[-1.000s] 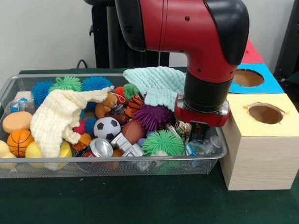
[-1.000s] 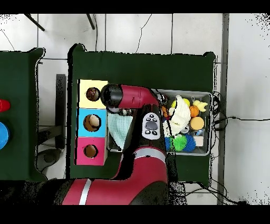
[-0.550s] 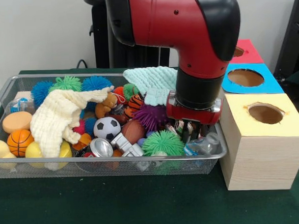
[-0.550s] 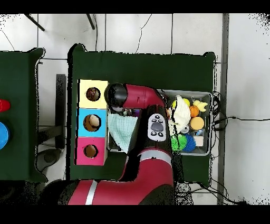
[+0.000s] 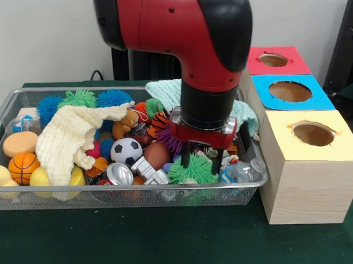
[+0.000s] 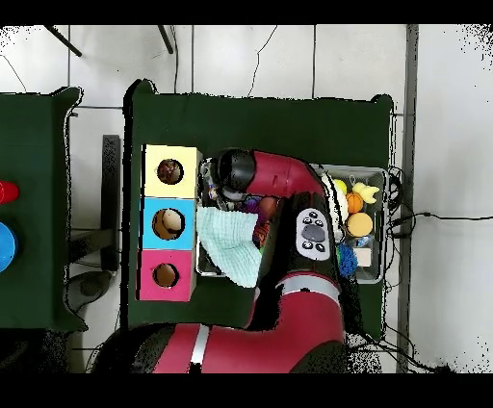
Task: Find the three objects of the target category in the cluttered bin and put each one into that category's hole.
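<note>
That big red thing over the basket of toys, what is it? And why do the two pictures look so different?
It is a robot arm, a machine that picks things up. At its end is its hand, which hangs just above a green spiky ball in the wire basket. The hand is open and not holding anything.

One picture is taken from across the table. The other looks straight down from above, so the arm hides much of the basket there.

The basket holds lots of toys: a soccer ball, a little basketball, a silver can, a yellow cloth and a plastic bottle.

Beside it stand three boxes with round holes: yellow, blue and red. The robot drops toys into them.
</note>
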Motion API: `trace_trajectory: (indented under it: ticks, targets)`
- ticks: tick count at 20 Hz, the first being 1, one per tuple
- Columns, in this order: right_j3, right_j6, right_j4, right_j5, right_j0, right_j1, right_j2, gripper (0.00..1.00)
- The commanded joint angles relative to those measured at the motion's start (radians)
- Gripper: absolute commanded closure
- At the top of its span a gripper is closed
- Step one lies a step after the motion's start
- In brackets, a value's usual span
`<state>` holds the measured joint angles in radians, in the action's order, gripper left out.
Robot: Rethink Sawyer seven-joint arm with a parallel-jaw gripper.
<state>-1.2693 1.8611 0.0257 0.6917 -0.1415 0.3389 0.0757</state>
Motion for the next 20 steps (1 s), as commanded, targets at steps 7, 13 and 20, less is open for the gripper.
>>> trace_trajectory:
  ticks: [7,13,20]
  targets:
    - [-0.03,-0.083,-0.079,0.006,-0.03,-0.009,-0.121,0.0]
    - [-0.058,-0.044,-0.093,0.006,0.003,0.004,-0.116,0.0]
    - [-0.103,-0.013,-0.093,-0.017,0.02,0.023,-0.129,0.0]
